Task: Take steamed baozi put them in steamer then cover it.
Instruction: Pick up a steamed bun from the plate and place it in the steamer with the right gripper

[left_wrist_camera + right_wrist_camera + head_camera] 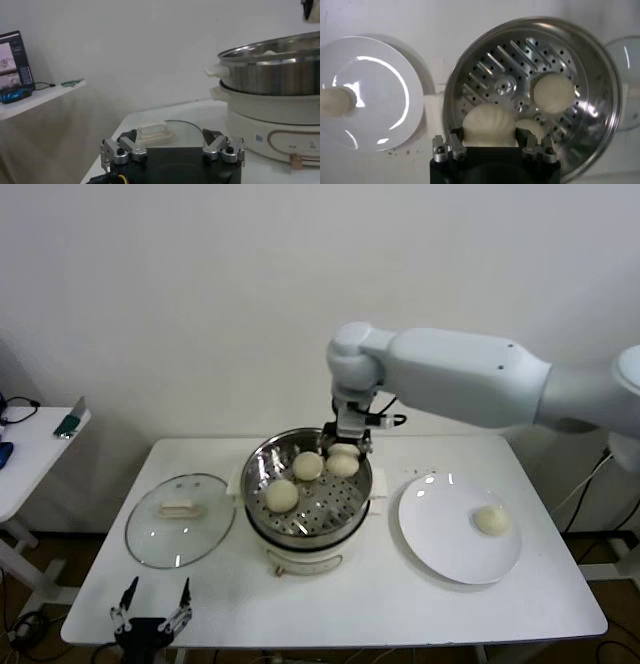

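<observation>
Looking down from the head, you have the steamer at mid-counter with four steamed baozi in or just over it; a fifth sits on the white plate to its right. The cover lies flat to the steamer's left. Your right hand hangs over the basket's far rim.

Left wrist: left hand spread wide, empty, low by the cover.

Right wrist: right hand has its fingers flanking a bun over the perforated floor; they still pinch it.
</observation>
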`<move>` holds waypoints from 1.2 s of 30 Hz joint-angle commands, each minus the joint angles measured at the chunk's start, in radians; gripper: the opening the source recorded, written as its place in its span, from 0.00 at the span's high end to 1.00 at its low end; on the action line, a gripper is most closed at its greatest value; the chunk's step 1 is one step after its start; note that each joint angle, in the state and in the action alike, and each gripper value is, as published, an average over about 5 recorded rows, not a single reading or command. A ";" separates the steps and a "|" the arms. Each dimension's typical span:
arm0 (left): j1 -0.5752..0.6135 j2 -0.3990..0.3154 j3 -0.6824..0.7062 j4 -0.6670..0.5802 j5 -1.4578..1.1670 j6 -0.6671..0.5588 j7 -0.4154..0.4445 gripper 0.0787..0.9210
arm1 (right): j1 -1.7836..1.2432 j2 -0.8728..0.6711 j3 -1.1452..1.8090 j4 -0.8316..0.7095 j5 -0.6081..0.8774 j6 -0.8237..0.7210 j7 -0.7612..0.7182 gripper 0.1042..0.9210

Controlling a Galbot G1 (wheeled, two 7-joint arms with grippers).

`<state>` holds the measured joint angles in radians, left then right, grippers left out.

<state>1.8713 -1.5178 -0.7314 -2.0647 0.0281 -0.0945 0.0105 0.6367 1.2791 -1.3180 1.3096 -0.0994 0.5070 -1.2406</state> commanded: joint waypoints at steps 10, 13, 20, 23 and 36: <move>-0.013 0.011 -0.008 0.026 -0.001 -0.001 0.002 0.12 | -0.161 0.119 -0.011 0.004 -0.092 0.047 -0.009 0.29; -0.016 0.011 -0.009 0.034 0.000 -0.001 0.002 0.12 | -0.159 0.116 -0.009 0.002 -0.088 0.045 -0.011 0.29; -0.021 0.012 -0.010 0.044 -0.001 -0.001 0.001 0.12 | -0.148 0.093 -0.014 0.019 -0.072 0.037 -0.016 0.29; -0.018 0.015 -0.011 0.049 -0.001 -0.004 0.001 0.12 | -0.145 0.087 -0.018 0.022 -0.069 0.033 -0.011 0.28; -0.016 0.017 -0.017 0.060 -0.001 -0.008 -0.001 0.12 | -0.100 0.072 0.016 0.018 -0.078 0.052 -0.011 0.12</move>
<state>1.8564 -1.4977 -0.7499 -2.0058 0.0241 -0.1025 0.0090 0.5205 1.3560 -1.3169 1.3265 -0.1752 0.5504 -1.2535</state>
